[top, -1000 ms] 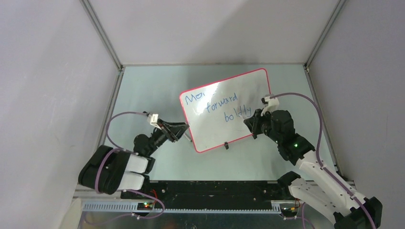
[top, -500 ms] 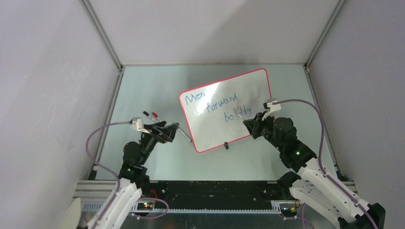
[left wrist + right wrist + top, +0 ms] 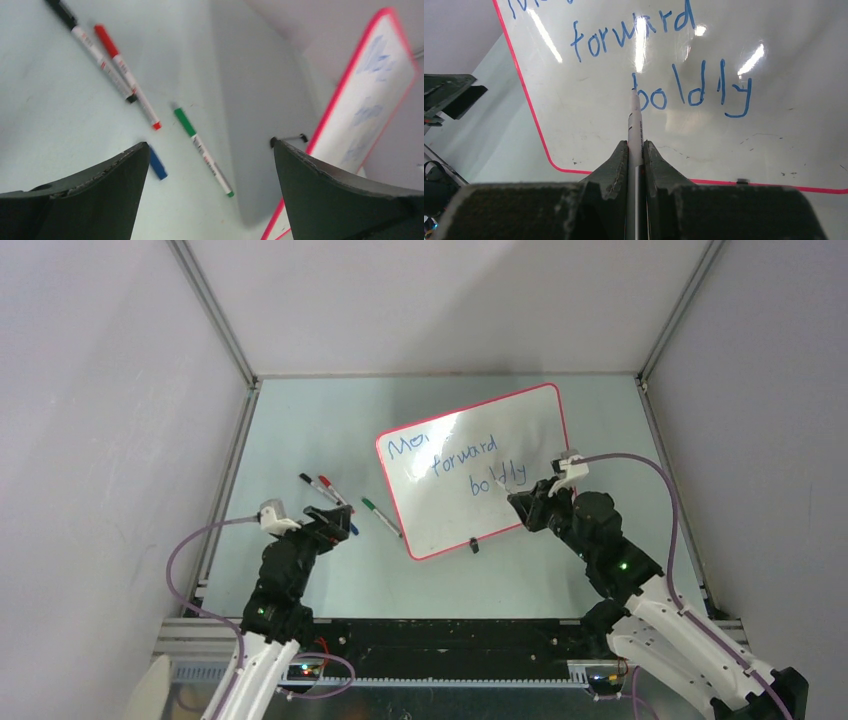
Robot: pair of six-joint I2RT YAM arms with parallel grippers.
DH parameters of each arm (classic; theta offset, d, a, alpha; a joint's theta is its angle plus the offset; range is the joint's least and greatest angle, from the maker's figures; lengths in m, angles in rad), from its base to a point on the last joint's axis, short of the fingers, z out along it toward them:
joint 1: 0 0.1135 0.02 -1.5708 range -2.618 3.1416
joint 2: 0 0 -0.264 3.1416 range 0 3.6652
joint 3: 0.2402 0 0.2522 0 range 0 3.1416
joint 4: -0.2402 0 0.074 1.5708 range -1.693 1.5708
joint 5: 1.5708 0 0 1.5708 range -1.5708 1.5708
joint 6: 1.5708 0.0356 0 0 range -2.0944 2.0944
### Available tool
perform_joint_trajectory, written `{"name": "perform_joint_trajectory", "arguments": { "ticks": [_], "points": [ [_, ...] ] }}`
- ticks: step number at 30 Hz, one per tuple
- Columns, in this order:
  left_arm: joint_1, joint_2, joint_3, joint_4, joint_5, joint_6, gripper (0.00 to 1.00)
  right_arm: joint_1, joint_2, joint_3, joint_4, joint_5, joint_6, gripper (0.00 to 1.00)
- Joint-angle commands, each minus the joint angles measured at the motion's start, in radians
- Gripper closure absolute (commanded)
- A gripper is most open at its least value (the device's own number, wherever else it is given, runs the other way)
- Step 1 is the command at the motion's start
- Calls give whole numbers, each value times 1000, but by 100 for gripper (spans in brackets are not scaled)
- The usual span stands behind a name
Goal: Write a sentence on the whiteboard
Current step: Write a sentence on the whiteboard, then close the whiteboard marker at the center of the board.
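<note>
The whiteboard stands tilted on the table, red-framed, and carries the sentence "Move forward boldly" in blue, in three stepped lines. The right wrist view shows "forward" and "boldly". My right gripper is at the board's lower right, shut on a white marker. The marker's tip points at the "b" of "boldly"; whether it touches I cannot tell. My left gripper hangs open over the table, left of the board and apart from it. Nothing is between its fingers.
Loose markers lie on the table left of the board: black, red and green. A blue cap lies beside the left finger. A black clip foot sits at the board's near edge. Enclosure walls close in on both sides.
My left gripper has opened and drawn back from the whiteboard's left edge toward the near left, uncovering the loose markers. The right gripper has shifted only slightly, still shut on its marker.
</note>
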Motion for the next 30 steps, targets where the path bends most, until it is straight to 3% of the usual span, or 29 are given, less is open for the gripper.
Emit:
{"name": "perform_joint_trajectory", "arguments": {
  "ticks": [1,9,13,16,30],
  "points": [
    [7,198,95,-72,-62,-73,1,10,-38,-16,63,9,-13,100],
    [9,565,299,-279,-171,-222,1,18,-66,-50,86,25,-9,100],
    [11,702,398,-350,-198,-271,10,19,-56,-53,87,25,-8,100],
    [13,763,439,-356,-196,-286,19,19,-52,-53,87,23,-7,100],
    [30,1073,590,-410,-143,-276,32,23,-31,-61,123,12,1,100]
  ]
}}
